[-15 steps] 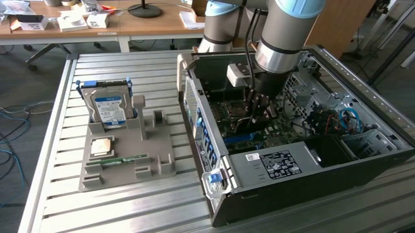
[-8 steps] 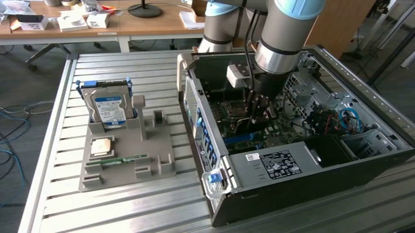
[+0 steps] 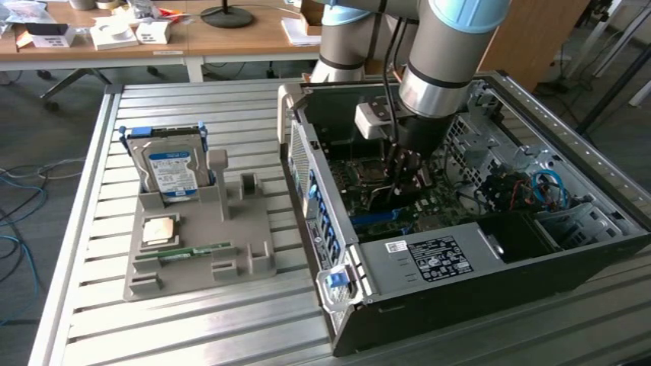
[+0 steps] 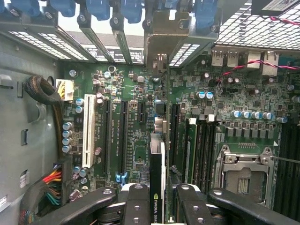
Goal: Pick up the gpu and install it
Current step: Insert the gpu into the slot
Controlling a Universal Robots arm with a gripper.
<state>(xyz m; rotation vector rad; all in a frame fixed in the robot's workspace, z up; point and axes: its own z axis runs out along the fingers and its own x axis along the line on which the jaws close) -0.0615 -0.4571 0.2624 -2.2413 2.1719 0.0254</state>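
Note:
My gripper (image 3: 405, 174) reaches down into the open computer case (image 3: 508, 313), over the green motherboard (image 4: 136, 154). It is shut on the gpu (image 4: 157, 164), a thin dark card seen edge-on between the two black fingers (image 4: 136, 199). The card stands upright above the motherboard's expansion slots, between a black slot (image 4: 123, 136) and the memory slots. Its metal bracket (image 4: 161, 44) sits up against the case's rear slot openings. I cannot tell whether the card's edge is down in a slot. In the exterior view the gpu (image 3: 389, 194) is a dark strip below the fingers.
On the slatted table, at the exterior view's left, stands a grey holder (image 3: 239, 255) with a silver hard drive (image 3: 173, 174) and a slim green memory stick (image 3: 185, 252). Inside the case are a white slot (image 4: 87, 131), cable bundles (image 4: 51, 183), the CPU socket (image 4: 243, 176) and the drive cage (image 3: 585, 221).

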